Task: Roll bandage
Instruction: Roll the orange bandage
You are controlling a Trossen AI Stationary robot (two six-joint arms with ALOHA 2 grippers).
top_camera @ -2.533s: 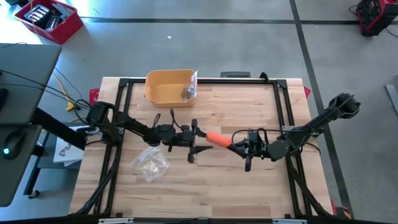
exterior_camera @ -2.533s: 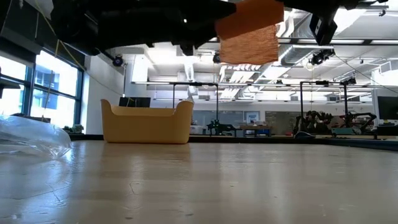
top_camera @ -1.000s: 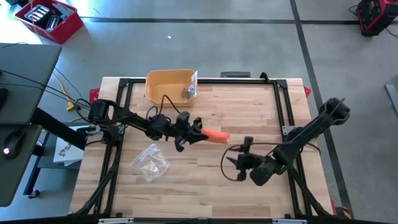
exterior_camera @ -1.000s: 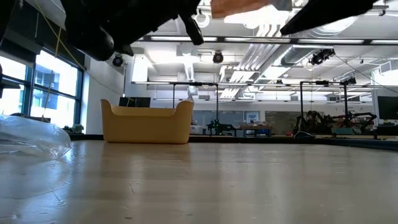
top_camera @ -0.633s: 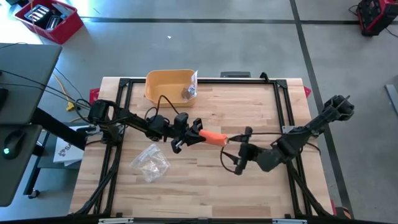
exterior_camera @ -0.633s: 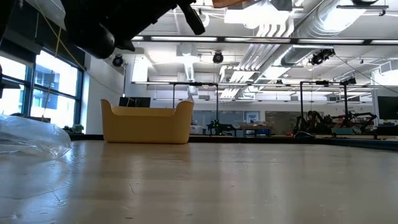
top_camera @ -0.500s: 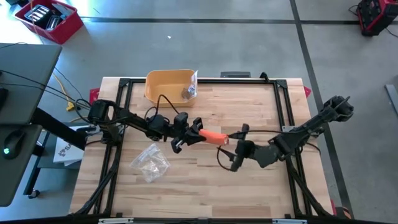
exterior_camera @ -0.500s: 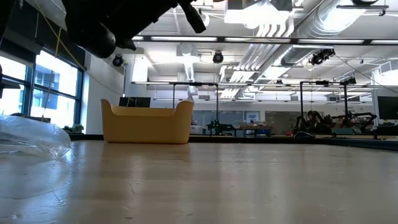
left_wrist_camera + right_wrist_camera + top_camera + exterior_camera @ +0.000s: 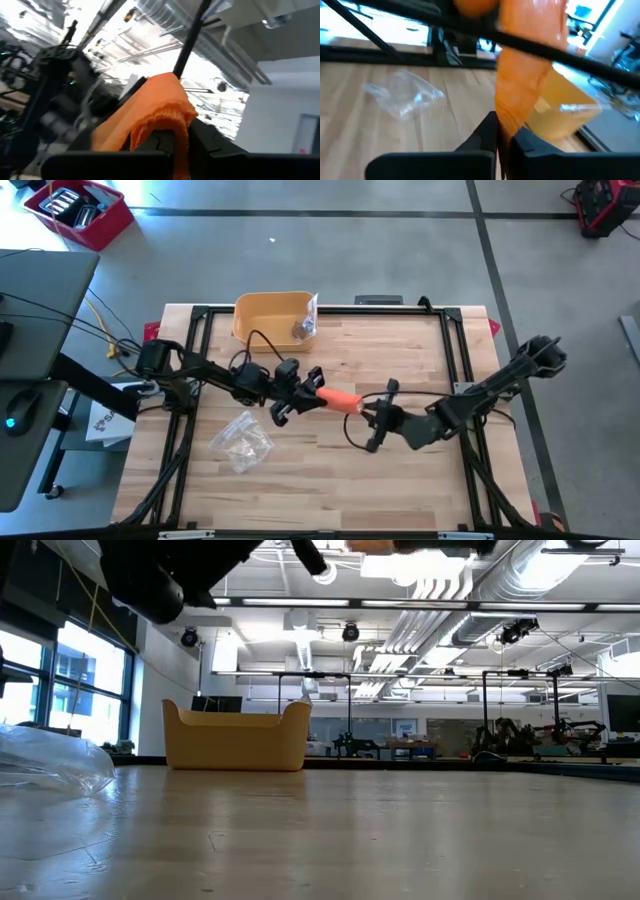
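Our left gripper (image 9: 312, 392) is clamped on 1 end of the orange bandage (image 9: 342, 400) and our right gripper (image 9: 372, 416) pinches the other, so we judge the strip is held taut for rolling. It hangs between our 2 grippers, above the table (image 9: 400, 350).

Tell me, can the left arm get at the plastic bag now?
Probably not yet. The plastic bag lies uncovered on the table close beside the left gripper, so the path looks free, but that gripper is shut on the orange bandage, which the right gripper also pinches. It must release first.
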